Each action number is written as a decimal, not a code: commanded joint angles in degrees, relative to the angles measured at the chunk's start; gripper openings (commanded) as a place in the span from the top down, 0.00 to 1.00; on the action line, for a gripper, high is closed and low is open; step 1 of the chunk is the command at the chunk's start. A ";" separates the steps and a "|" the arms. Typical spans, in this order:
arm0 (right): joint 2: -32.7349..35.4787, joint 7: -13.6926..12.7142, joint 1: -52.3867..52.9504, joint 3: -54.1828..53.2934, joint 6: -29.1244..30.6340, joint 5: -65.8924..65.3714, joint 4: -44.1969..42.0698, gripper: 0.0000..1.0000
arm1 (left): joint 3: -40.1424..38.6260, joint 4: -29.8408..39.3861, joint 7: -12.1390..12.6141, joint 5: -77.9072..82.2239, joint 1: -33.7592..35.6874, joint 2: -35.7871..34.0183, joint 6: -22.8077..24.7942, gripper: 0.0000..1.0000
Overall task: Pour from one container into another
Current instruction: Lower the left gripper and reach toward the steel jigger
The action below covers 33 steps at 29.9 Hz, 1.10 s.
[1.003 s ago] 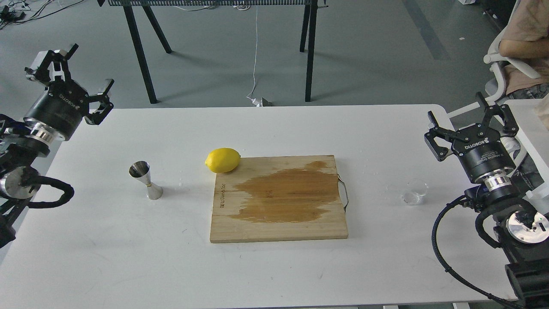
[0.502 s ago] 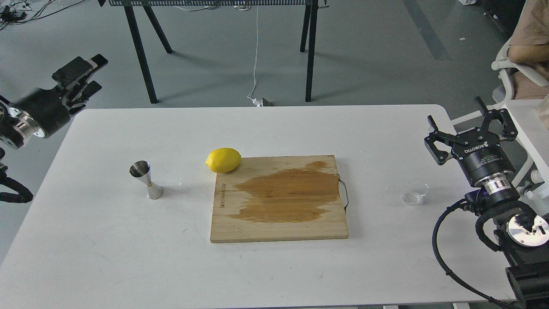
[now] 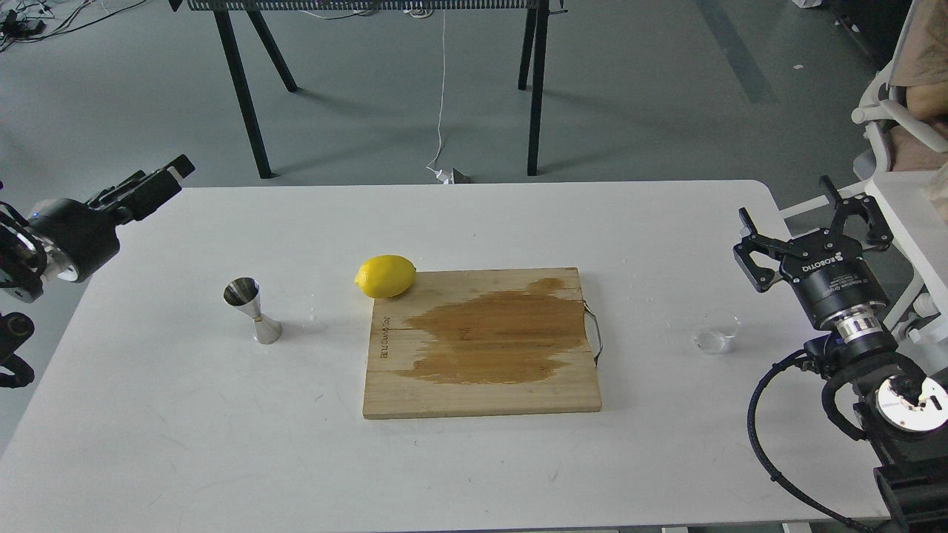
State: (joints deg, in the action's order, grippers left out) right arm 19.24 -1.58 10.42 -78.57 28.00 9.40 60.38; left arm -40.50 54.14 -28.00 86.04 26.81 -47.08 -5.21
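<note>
The clear glass cup (image 3: 717,334) stands on the white table (image 3: 474,222) at the right, with a little liquid in its bottom. The steel jigger (image 3: 252,311) stands upright on the left side of the table. My right gripper (image 3: 803,218) hovers open just right of and behind the cup, fingers pointing away, with nothing between them. My left gripper (image 3: 159,183) hangs at the table's far left edge, behind and left of the jigger. It is seen side-on, so its fingers overlap.
A wooden cutting board (image 3: 481,385) with a large wet stain and a metal handle lies mid-table between jigger and cup. A yellow lemon (image 3: 385,276) rests at its far left corner. Black table legs stand behind; a white chair is at the far right.
My left arm has swung down and turned, so its gripper now points right, side-on, at the table's left edge. The right gripper has shifted slightly. Cup and jigger have not moved.
</note>
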 commanded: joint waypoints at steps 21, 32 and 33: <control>0.01 0.00 -0.40 -0.01 0.00 0.00 0.00 0.01 | -0.11 8.61 0.00 9.94 -24.34 -0.91 -21.42 0.00; -0.07 0.00 -0.84 0.08 0.00 0.09 0.17 0.01 | -0.19 3.00 0.00 15.92 -24.79 7.44 -21.16 0.00; -0.07 0.00 -0.84 -0.01 0.00 0.09 0.17 0.01 | -0.10 2.38 0.00 15.92 -24.35 7.53 -21.16 0.00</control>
State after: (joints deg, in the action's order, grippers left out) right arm 19.16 -1.58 9.56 -78.48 28.00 9.48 60.54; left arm -40.67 58.72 -28.01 101.64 1.61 -40.36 -26.51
